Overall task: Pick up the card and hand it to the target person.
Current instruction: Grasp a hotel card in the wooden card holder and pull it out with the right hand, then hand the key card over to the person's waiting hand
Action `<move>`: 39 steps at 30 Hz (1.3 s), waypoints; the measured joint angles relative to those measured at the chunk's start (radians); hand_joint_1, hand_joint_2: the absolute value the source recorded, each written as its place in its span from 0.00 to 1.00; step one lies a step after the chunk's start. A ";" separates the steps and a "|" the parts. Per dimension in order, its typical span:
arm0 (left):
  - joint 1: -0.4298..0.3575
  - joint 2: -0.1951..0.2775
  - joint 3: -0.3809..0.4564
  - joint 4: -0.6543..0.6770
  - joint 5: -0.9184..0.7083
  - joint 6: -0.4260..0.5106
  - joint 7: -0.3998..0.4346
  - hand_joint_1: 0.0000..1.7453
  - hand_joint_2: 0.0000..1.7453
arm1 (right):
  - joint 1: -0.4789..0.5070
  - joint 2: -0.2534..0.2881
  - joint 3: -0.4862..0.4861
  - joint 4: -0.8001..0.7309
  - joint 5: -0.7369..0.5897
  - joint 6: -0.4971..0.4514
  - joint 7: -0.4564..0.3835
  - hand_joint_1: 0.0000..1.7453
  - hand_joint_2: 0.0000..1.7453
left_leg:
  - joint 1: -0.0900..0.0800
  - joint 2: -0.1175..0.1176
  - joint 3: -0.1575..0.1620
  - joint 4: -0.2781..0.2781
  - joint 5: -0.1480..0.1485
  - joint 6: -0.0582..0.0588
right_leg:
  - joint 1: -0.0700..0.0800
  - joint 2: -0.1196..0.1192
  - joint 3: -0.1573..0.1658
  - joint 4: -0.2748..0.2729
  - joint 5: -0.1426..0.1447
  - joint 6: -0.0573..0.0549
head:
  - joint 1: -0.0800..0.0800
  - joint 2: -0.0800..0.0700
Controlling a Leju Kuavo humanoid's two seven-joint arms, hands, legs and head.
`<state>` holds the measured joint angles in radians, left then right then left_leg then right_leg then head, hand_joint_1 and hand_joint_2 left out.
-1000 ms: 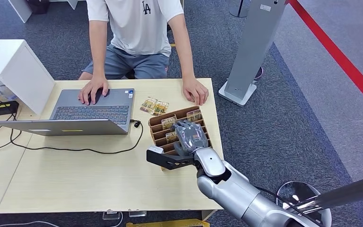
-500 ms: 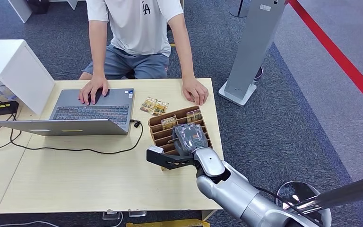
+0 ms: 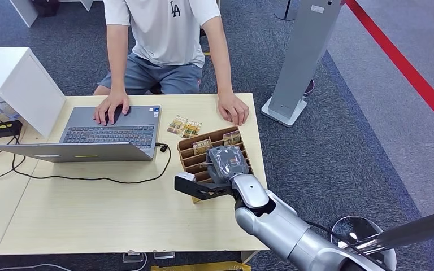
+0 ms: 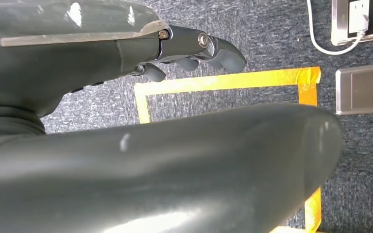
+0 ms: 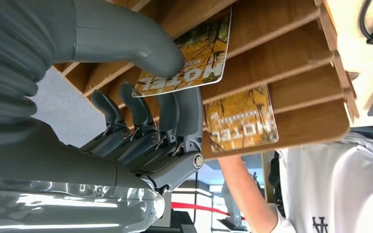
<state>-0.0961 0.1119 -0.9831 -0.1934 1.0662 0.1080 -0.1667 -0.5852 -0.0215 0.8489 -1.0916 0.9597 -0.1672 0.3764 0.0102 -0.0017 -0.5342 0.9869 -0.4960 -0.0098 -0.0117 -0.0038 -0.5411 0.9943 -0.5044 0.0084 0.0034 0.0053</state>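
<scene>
The robot's right hand is down in the wooden card rack and is pinching a hotel card, with the thick thumb on the front of the card and the dark fingers behind it. It holds the card this way so the card can slide up out of its slot, I think. The card is partly in its slot, so the pick-up does not look finished yet. A second card sits in the next slot, just beside the one being held. From the head view the right hand covers the middle of the rack, which stands near the right edge of the table. The left hand hangs low over the carpet with its fingers curled in and nothing in them. The table is light wood. A laptop sits on its left part, with a black cable looping in front of it. Two small packets lie just past the rack. At the far side sits a person in a white shirt, one hand on the laptop and the other hand flat on the table near the rack, so the card will not have far to go. Behind is grey carpet, a grey stand and a red barrier belt above the floor.
</scene>
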 joint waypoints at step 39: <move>-0.001 0.002 -0.027 0.000 0.049 -0.003 0.004 0.00 0.00 | 0.058 -0.122 -0.095 -0.403 0.118 -0.358 -0.061 0.00 1.00 | 0.000 0.000 -0.001 0.000 0.000 -0.001 | 0.000 0.000 0.000 0.000 0.000 0.000 | 0.000 0.000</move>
<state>-0.0967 0.1143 -1.0105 -0.1934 1.1156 0.1046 -0.1631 -0.5274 -0.1434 0.7538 -1.4950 1.0775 -0.5247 0.3153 0.0102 -0.0017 -0.5348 0.9874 -0.4957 -0.0103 -0.0117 -0.0039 -0.5414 0.9941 -0.5040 0.0080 0.0032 0.0053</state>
